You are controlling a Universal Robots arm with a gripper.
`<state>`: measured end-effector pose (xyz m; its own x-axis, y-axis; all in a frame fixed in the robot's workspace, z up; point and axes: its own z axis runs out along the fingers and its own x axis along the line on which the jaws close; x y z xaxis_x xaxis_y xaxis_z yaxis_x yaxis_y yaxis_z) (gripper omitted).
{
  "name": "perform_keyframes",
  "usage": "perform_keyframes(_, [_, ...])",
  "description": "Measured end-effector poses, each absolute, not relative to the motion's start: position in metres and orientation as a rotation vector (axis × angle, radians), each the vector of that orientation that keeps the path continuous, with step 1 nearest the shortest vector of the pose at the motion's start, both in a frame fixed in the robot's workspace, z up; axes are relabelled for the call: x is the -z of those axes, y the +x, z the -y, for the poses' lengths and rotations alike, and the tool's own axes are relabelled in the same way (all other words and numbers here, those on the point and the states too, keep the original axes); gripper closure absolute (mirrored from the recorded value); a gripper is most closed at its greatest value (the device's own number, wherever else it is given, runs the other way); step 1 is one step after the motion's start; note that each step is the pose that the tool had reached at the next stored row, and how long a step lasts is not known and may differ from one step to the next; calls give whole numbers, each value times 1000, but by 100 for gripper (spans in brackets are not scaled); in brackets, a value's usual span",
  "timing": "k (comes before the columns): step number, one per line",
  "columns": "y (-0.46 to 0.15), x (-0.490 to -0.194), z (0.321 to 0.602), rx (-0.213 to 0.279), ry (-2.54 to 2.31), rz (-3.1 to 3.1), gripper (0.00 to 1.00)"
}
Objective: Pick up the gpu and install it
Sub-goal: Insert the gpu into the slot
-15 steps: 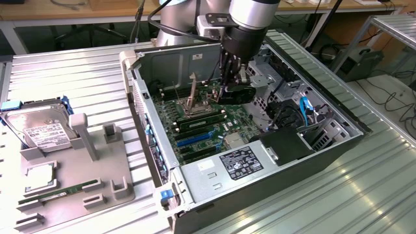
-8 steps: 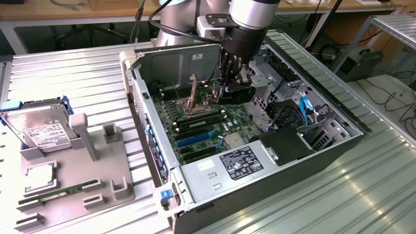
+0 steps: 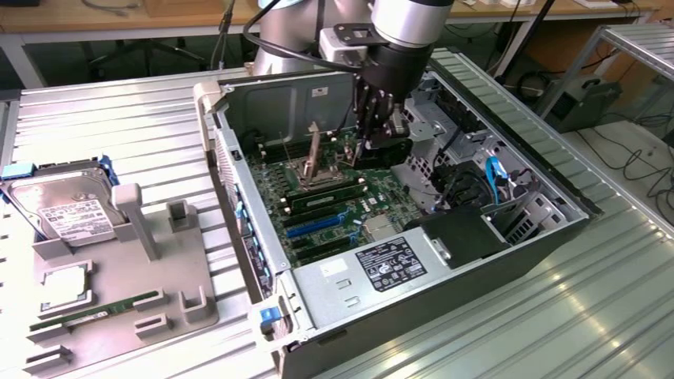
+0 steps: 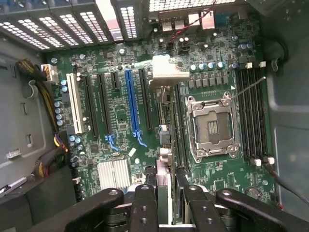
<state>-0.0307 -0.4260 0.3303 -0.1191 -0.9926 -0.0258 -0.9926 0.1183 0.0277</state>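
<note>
A ribbed silver metal table (image 3: 126, 118) carries a grey plastic tray (image 3: 116, 308) at the exterior view's left. Beside it lies an open black computer case (image 3: 474, 268). Inside, the black gripper (image 3: 381, 130) (image 4: 166, 186) is clamped on the gpu (image 4: 166, 164), held edge-on over the green motherboard (image 4: 116, 111). Black cables (image 3: 632, 150) trail over the floor at the right.

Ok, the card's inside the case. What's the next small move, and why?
Probably a slow, straight descent: the end effector grips the gpu edge-on, parallel to the blue slot, above the motherboard and apparently not seated.
</note>
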Motion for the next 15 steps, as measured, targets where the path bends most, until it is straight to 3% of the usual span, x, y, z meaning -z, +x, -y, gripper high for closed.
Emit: perform_keyframes(15, [-31,-330,426,-60,-2193,-2250,73])
